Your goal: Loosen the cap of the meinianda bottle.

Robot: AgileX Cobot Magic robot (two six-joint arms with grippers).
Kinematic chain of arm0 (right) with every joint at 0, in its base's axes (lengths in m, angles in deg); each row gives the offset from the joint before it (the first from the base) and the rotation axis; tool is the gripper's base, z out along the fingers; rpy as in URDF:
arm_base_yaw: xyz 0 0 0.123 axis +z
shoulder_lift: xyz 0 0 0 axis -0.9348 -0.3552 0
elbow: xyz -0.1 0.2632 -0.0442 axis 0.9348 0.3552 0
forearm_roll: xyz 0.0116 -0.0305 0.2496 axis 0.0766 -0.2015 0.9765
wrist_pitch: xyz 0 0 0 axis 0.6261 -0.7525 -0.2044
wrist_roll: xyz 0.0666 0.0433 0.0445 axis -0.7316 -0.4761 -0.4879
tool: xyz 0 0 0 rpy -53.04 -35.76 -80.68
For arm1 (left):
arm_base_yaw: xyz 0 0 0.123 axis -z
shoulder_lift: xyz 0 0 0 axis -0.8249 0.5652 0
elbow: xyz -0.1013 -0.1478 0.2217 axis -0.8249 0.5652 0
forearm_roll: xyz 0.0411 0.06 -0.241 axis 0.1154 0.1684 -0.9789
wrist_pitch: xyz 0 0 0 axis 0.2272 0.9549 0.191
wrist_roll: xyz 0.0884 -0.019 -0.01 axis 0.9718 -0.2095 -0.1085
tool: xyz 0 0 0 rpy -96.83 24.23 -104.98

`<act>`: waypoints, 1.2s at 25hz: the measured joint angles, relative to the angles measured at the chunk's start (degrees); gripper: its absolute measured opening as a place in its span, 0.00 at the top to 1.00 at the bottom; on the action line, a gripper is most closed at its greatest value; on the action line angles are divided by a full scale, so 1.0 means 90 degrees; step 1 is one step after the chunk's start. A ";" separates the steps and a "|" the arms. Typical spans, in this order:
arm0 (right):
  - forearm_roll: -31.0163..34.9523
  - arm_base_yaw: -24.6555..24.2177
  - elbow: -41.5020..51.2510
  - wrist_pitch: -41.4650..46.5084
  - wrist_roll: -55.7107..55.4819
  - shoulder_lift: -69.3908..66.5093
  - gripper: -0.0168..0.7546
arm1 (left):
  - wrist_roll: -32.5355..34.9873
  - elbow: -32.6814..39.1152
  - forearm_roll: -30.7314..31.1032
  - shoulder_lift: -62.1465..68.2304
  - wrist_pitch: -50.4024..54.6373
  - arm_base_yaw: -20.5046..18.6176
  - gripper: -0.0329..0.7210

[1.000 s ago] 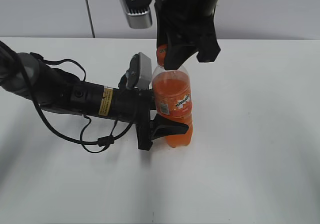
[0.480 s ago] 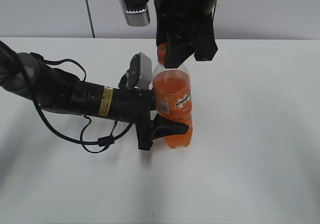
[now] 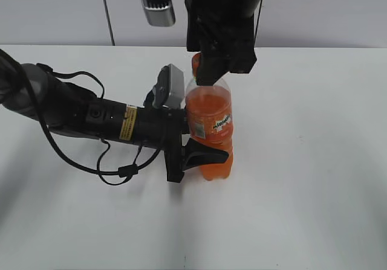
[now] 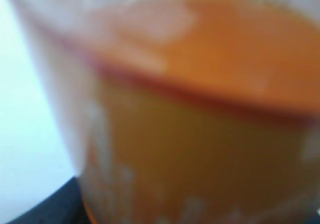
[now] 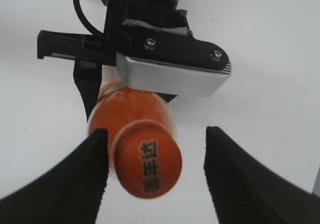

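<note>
exterior view: the left gripper (image 3: 202,155) clamps the bottle (image 3: 208,128) low on its body, i'd say to stop it turning, at table (image 3: 314,161) centre. the right gripper (image 5: 155,171) hangs at twelve o'clock, jaws released, one finger near the orange cap (image 5: 146,165), printed on top.

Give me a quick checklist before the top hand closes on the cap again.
1. Bottle upright: ok.
2. Left hand clamped on the bottle's lower body: ok.
3. Cap between the right hand's fingers: ok.
4. Cap centred in the gap: not ok, it sits against the left finger.
5. Right hand open enough to close on the cap: ok.
6. Cap already loose: cannot tell.
</note>
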 joint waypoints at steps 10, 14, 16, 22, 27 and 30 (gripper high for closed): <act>0.0867 0.0000 0.0000 0.0000 -0.0201 0.0262 0.38 | -0.0276 0.0000 0.0044 0.0000 -0.0021 0.0019 0.43; 0.0903 0.0000 0.0000 0.0000 -0.0459 0.0416 0.38 | -0.0283 0.0000 0.0050 0.0000 -0.0021 0.0019 0.43; 0.0903 0.0000 0.0000 0.0000 -0.0756 0.0497 0.38 | -0.0289 0.0000 0.0050 0.0000 -0.0021 0.0019 0.43; 0.0903 0.0000 -0.0008 0.0000 -0.2540 0.0667 0.38 | -0.0289 0.0000 0.0068 0.0000 -0.0077 0.0019 0.43; 0.0725 0.0000 -0.0089 0.0000 -0.4724 0.0681 0.38 | -0.0289 0.0006 0.0151 0.0019 -0.0189 0.0019 0.43; 0.0385 0.0000 -0.0089 0.0000 -0.6102 0.0681 0.38 | -0.0289 0.0006 0.0192 0.0027 -0.0238 0.0019 0.43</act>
